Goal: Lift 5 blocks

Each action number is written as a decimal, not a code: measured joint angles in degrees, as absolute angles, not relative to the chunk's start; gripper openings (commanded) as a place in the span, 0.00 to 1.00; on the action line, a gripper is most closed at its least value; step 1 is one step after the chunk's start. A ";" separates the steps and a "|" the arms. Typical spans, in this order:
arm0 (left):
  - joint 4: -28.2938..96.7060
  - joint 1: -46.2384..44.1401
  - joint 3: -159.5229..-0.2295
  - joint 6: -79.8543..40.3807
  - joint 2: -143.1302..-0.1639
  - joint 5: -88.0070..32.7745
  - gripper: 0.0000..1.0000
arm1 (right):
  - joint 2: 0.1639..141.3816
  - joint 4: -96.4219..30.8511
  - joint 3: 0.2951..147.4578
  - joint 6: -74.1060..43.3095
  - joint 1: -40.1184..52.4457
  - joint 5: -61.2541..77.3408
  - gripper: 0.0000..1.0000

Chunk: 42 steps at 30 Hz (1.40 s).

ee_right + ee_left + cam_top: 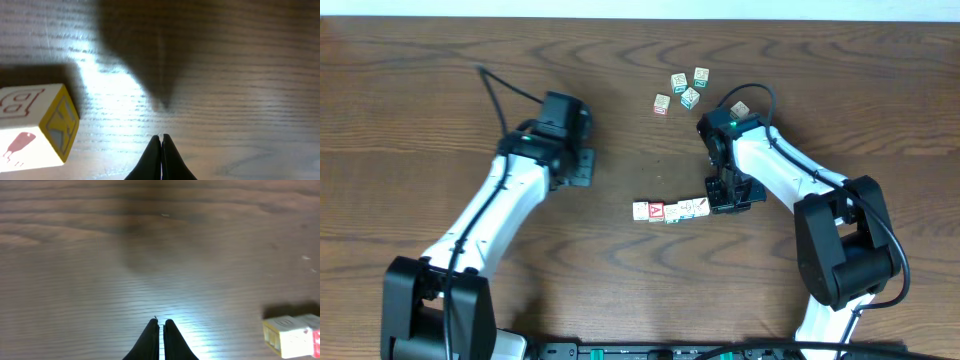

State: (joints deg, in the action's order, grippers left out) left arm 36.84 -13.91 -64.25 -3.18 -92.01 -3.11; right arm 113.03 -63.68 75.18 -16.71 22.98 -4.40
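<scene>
From overhead, a row of blocks (672,210) lies side by side on the wooden table (440,70), slightly right of the middle. The second from its left end is the red "A" block (657,210). The exact count in the row is hard to read at this size. The left gripper (582,168) hangs well to the left of the row, apart from it. The right gripper (725,200) sits just beside the row's right end; whether it touches cannot be told here. Farther back, a group of loose blocks (685,90) lies scattered, with one more block (740,110) beside the right arm (790,170).

In the left wrist view, the left gripper (161,322) has its dark fingers pressed together with only a hairline slit between them and nothing in it. The tips are above bare wood. At the lower right edge stands a cream block with a yellow face (287,336), well off to the side, a sliver of red next to it.

In the right wrist view, the right gripper (161,137) is likewise pinched closed and holds nothing. To its left, apart from the tips, stands a cream block with red prints (30,125), its yellow side turned toward the fingers.
</scene>
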 measured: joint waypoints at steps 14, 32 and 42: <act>36.16 0.27 -64.20 -2.02 -79.13 -4.16 0.07 | 107.79 -66.15 75.18 -15.73 28.34 5.65 0.01; 37.52 1.78 -64.20 -1.89 -79.24 -6.07 0.07 | 106.32 -54.59 70.72 -17.80 39.68 7.44 0.01; 37.50 1.78 -64.20 -1.89 -79.24 -6.07 0.07 | 106.32 -52.62 68.16 -18.31 39.68 4.84 0.01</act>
